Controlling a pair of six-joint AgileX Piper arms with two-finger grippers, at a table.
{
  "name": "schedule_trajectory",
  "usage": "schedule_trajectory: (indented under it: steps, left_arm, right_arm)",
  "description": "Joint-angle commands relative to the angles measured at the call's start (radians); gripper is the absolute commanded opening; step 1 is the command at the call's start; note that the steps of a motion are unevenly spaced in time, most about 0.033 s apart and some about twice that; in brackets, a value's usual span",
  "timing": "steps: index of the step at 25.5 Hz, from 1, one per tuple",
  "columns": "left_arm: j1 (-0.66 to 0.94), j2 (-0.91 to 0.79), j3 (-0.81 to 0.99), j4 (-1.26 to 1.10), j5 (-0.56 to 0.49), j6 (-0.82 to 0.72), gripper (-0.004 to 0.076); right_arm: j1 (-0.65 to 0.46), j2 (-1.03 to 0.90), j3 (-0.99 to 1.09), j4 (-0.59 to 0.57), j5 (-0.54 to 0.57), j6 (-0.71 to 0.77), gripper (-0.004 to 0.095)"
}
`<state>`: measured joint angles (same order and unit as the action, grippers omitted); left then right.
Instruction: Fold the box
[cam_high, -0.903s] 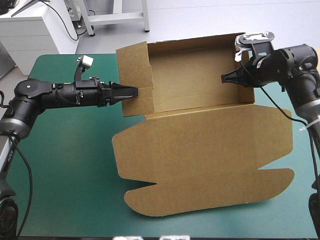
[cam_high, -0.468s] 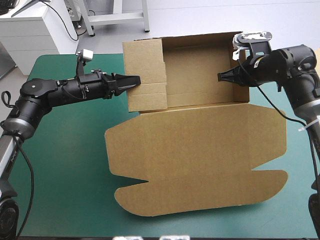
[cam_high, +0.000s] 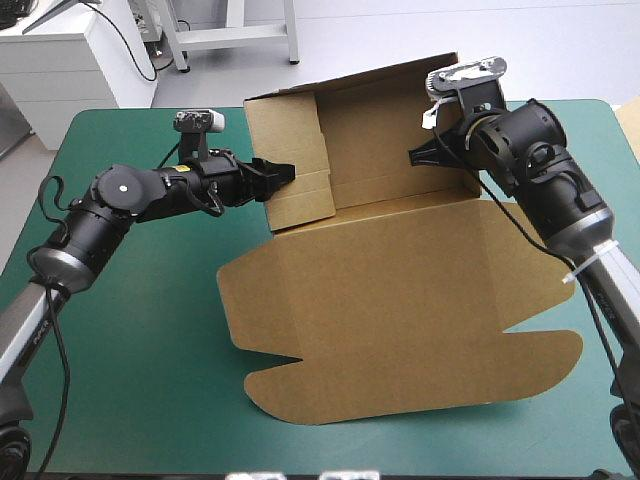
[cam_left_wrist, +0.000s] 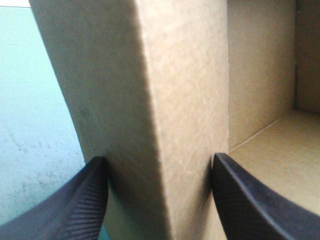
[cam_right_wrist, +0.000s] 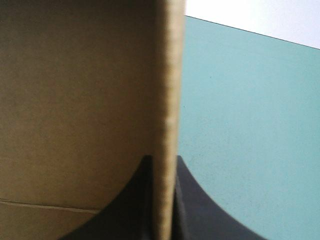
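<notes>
The box (cam_left_wrist: 165, 100) wall fills the gap between the left fingers (cam_left_wrist: 65, 210); outside them the bench (cam_left_wrist: 35, 100) lies open.

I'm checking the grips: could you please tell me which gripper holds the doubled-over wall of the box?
The left gripper: it clasps the thick, folded-over side wall of the box, whereas the right gripper pinches a single thin sheet.

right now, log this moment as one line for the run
box: walls raised, lid flat on teal-green cover | left gripper: shut on left wall | right gripper: shut on right wall
</notes>
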<state>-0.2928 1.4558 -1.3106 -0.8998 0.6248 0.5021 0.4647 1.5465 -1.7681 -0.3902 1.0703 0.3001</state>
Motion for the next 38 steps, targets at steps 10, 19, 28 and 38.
schedule_trajectory:
  steps: [10, 19, 28, 38]
  left_arm:
    - [-0.098, 0.025, -0.033, 0.102, -0.243, -0.167, 0.0424]
    - [-0.098, 0.023, -0.033, 0.063, -0.224, -0.108, 0.0088]
    - [-0.098, 0.020, -0.049, -0.056, -0.147, 0.026, -0.0008]
    - [-0.098, 0.078, -0.266, 0.674, 0.171, -0.530, -0.0008]
  right_arm:
    - [0.130, -0.041, -0.034, -0.108, -0.072, 0.090, -0.0014]
    - [0.153, -0.041, -0.034, -0.105, -0.077, 0.111, -0.0014]
    - [0.153, -0.041, -0.034, -0.103, -0.060, 0.111, -0.0014]
    - [0.054, 0.036, -0.034, 0.004, 0.059, 0.102, -0.0016]
